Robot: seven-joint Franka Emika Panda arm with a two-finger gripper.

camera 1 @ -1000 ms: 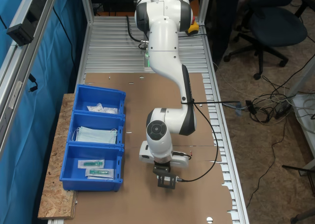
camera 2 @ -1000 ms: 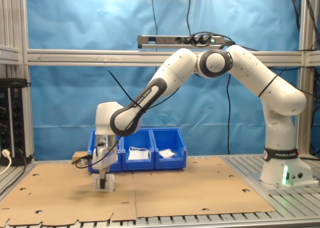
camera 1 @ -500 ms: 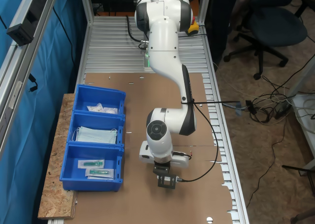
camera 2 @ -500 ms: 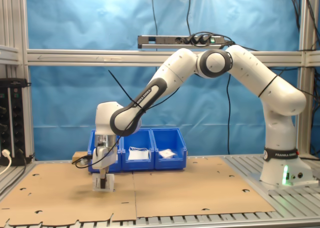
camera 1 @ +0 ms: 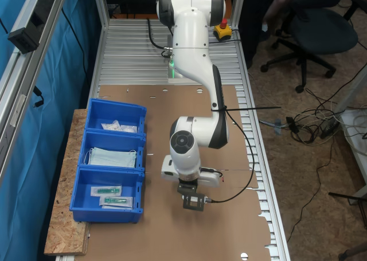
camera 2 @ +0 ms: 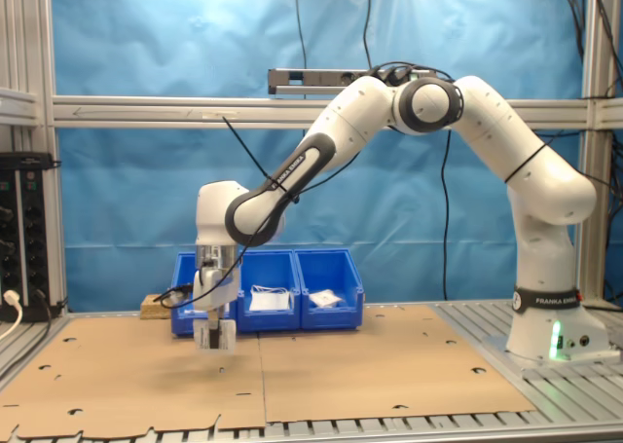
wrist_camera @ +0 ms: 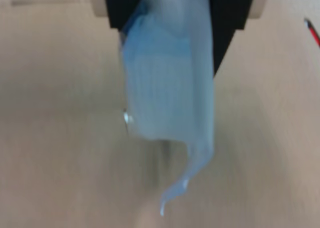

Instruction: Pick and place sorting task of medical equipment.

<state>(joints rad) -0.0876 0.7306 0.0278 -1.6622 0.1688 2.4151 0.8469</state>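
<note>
**Packet clamped and jutting sideways; bins lay off to the side**

The gripper point(camera 1: 192, 202) hung above the cardboard-covered table point(camera 1: 229, 238), clear of the surface in the second exterior view. In the wrist view its dark fingers point(wrist_camera: 227, 22) were pinched on one end of a flat sealed packet point(wrist_camera: 167, 92). The packet looked pale bluish there, with a thin film edge trailing away, and showed as a whitish scrap point(camera 2: 220, 338) at the gripper in the second exterior view. Its long axis ran sideways from the fingers, roughly level with the table; whether it touched was not clear.

The blue three-compartment bin point(camera 1: 106, 214) stood well apart, toward the first exterior view's left. The nearest compartment across from the gripper held clear pouches point(camera 1: 112, 195), the middle one pale blue masks point(camera 1: 112, 156), and the one closest to the robot's base white packets point(camera 1: 119, 125).

Judgement: the carry probably ran sideways toward the bin and back toward the base, if like goes with like.
</note>
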